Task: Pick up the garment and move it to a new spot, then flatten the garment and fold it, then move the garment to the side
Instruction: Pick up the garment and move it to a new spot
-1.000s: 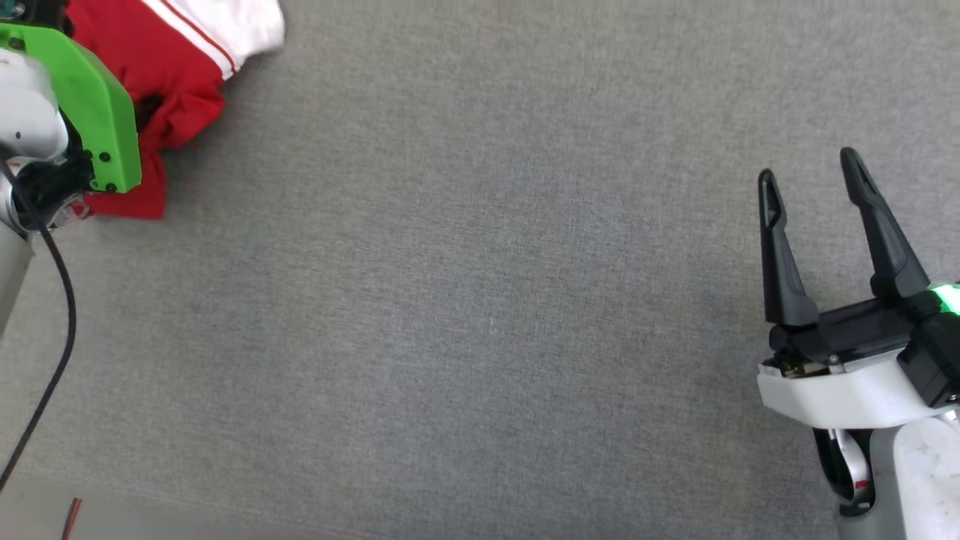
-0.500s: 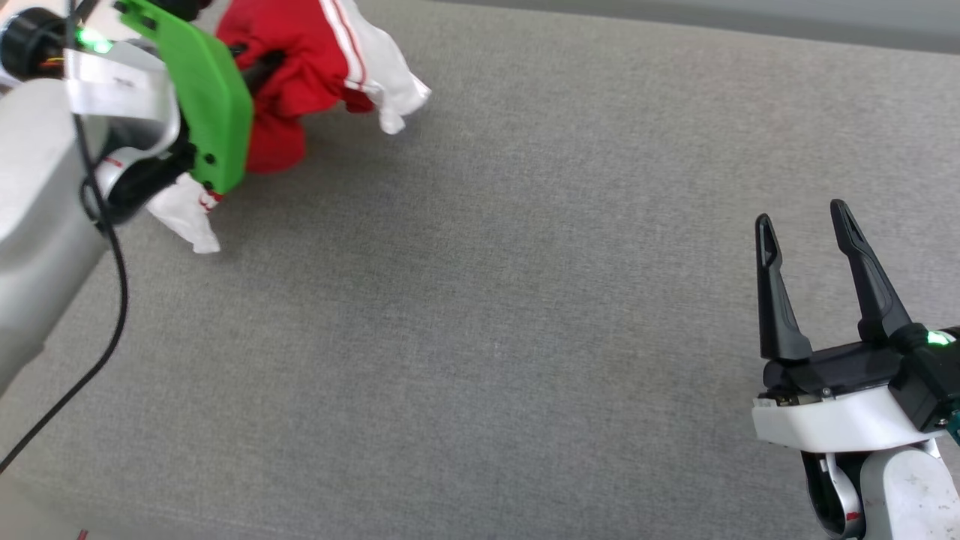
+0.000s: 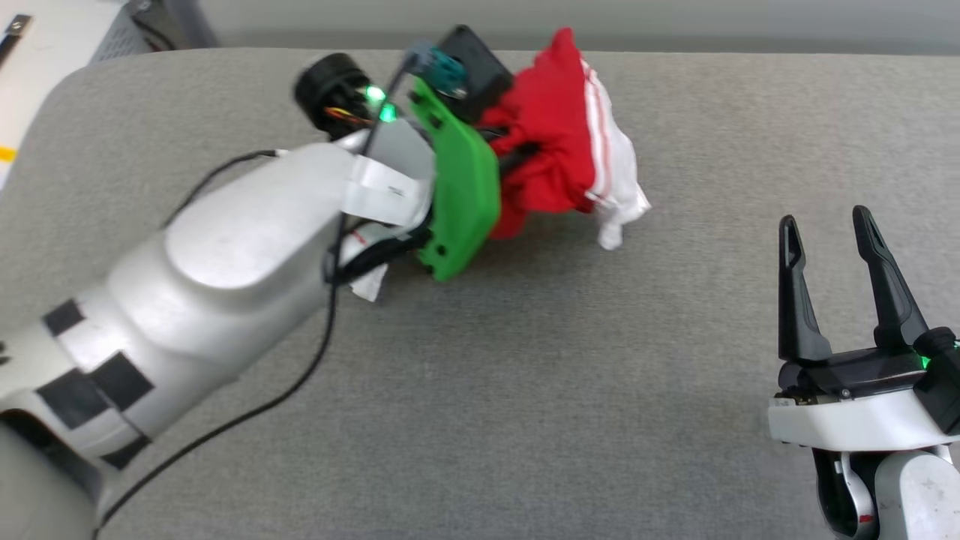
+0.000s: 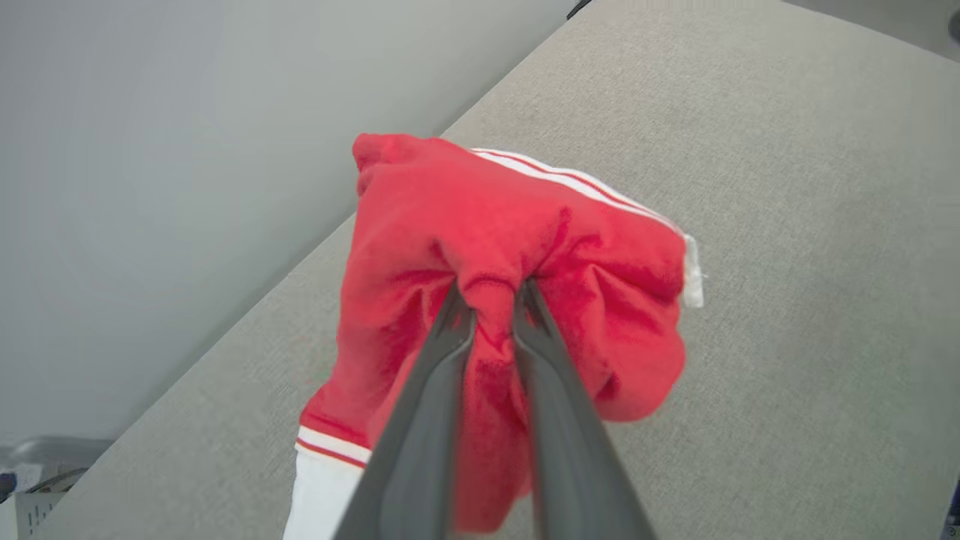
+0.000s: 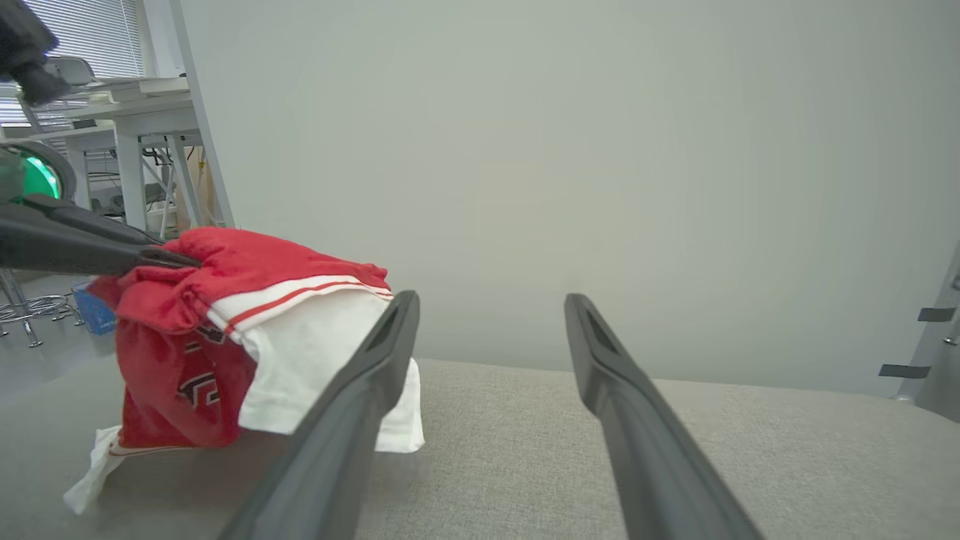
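Observation:
The garment [image 3: 555, 150] is a bunched red shirt with white sleeves and red-and-white striped trim. It hangs from my left gripper [image 3: 517, 154] near the far edge of the grey table, with its lowest white folds above the surface. In the left wrist view both fingers of the left gripper [image 4: 491, 289] pinch a fold of the red cloth [image 4: 525, 225]. My right gripper [image 3: 823, 217] stands open at the lower right, apart from the shirt and holding nothing. The right wrist view looks past the right gripper [image 5: 491, 300] at the garment [image 5: 225, 330], with black lettering showing on its red front.
The grey fabric-covered table [image 3: 525, 390] spreads wide between the two arms, with its far edge just behind the shirt and a rounded corner at the upper left. A black cable [image 3: 247, 405] trails from my left forearm. Desks [image 5: 135, 127] stand beyond the table's left end.
The head view has shifted. My left gripper has lifted the garment off the far-left surface and carried it rightward, much nearer the right gripper. The right gripper stays open.

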### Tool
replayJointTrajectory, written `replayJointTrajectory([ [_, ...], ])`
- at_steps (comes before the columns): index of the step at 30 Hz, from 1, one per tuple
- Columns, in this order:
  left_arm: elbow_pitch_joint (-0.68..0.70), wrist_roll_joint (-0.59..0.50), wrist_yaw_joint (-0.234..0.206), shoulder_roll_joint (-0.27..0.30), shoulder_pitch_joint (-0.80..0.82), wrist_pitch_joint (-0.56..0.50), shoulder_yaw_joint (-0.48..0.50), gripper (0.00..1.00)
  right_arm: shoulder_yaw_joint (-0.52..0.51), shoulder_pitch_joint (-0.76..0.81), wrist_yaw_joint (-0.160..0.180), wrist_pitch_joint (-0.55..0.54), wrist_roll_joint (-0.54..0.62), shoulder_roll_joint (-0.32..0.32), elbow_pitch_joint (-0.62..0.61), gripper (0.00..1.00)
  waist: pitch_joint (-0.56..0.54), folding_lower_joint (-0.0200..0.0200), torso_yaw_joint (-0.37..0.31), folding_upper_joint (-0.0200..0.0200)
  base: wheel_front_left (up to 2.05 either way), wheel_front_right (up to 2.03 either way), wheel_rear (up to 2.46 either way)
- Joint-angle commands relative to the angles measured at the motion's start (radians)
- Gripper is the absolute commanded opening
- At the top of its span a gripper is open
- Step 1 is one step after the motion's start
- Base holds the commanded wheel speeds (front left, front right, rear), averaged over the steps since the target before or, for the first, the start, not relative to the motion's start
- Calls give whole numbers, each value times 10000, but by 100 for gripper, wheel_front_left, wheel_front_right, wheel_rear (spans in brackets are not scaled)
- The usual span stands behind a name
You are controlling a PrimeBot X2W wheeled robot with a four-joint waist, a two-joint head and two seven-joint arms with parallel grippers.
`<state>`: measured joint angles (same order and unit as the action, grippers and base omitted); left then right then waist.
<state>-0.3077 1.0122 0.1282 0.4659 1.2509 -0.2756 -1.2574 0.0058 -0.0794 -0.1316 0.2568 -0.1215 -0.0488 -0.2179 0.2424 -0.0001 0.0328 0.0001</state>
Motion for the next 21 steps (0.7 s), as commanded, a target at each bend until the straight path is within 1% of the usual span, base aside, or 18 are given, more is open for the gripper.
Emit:
replayJointTrajectory([
  [1, 19, 45, 25, -264, 101, 132, -52, 0, -36, 1, 9, 49, -122, -16, -26, 100, 30, 1, -565, -1, 0, 0, 0],
  [6, -96, -118, 25, -1319, -223, 330, -204, 0, -221, -28, 9, 49, -273, -16, -48, 100, 184, 1, -1045, -1, 0, 0, 0],
  [12, -208, -746, 25, -2355, -1313, 21, -225, 0, -355, -100, 9, 49, -425, -15, -81, 100, 452, 1, -1355, -1, 0, 0, 0],
  [14, -328, -1029, 25, -2580, -1763, -170, -226, 0, -354, -145, 9, 49, -455, -15, -87, 100, 543, 1, -1414, -1, 0, 0, 0],
  [16, -572, -1041, 25, -2740, -2272, -329, -226, 0, -345, -201, 9, 49, -473, -15, -80, 100, 639, 1, -1464, -1, 0, 0, 0],
  [19, -1138, -1464, 25, -2818, -2911, -599, -227, 0, -308, -283, 9, 49, -494, -15, -50, 100, 732, 1, -1522, -1, 0, 0, 0],
  [21, -1424, -1562, 25, -2887, -3327, -725, -227, 0, -309, -307, 9, 49, -499, -15, -39, 100, 772, 1, -1523, -1, 0, 0, 0],
])
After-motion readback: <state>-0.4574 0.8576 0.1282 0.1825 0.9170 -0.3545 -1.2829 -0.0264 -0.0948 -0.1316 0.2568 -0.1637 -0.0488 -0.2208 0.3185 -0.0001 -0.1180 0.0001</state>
